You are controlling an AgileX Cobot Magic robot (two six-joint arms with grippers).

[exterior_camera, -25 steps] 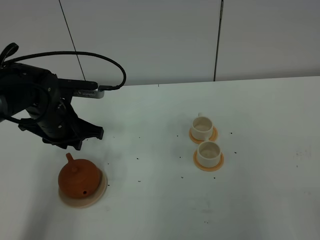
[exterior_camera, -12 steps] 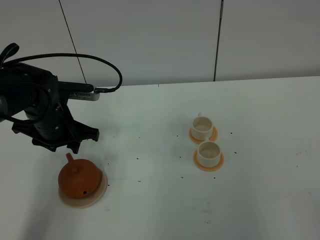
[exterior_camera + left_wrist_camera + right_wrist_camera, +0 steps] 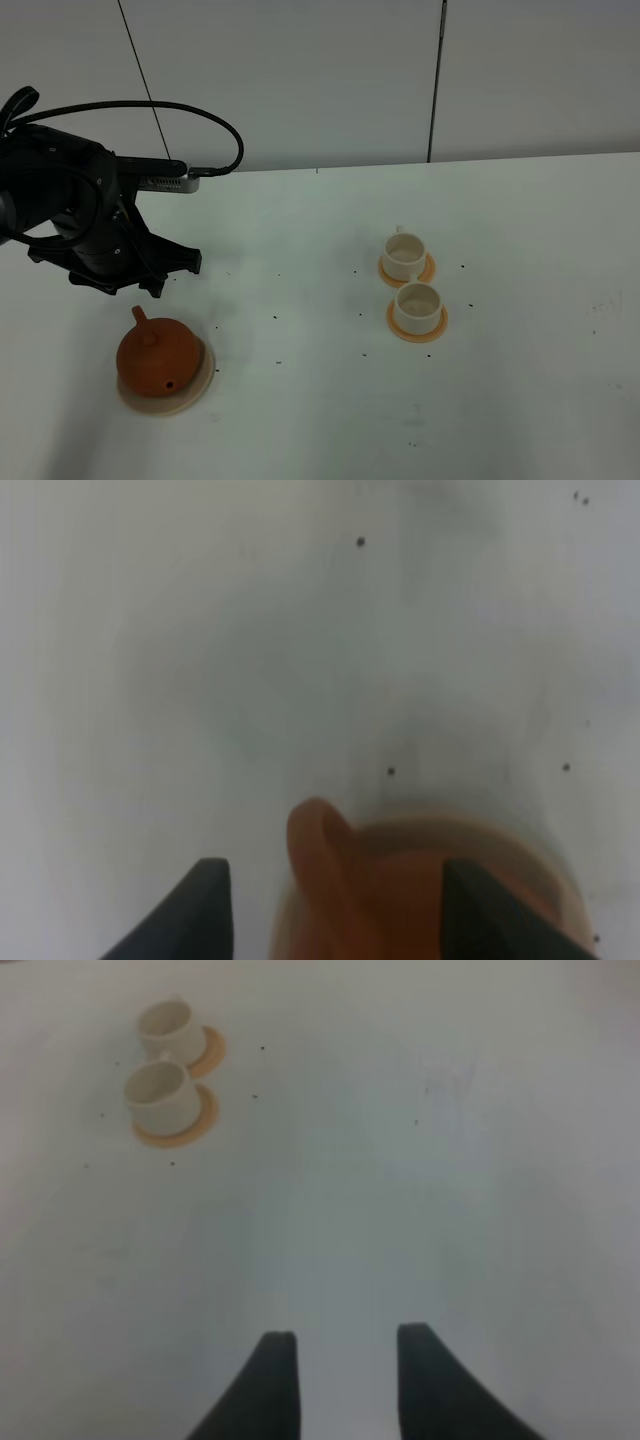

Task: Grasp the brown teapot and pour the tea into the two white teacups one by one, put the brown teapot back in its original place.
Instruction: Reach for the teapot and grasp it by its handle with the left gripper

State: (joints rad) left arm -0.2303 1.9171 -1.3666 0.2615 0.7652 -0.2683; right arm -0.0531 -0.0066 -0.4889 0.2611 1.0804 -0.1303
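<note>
The brown teapot [image 3: 158, 358] is seated on its pale coaster [image 3: 206, 374] at the near left of the table [image 3: 300, 425], unmoved over the last second, as are the two white teacups [image 3: 405, 255] on their orange saucers [image 3: 433, 327], well apart to the right. The left gripper [image 3: 332, 872], spread wide and empty above the teapot's loop handle [image 3: 312, 840], has been shifted slightly leftward and back since a second ago. The right gripper [image 3: 345, 1345] is held parted over bare table, with nothing grasped.

Lit brightly and evenly from overhead, with soft, faint shadows beside the brown teapot [image 3: 157, 356] on the white table [image 3: 520, 400]. Blurred heavily in the left wrist view; looked mildly hazy in the right wrist view.
</note>
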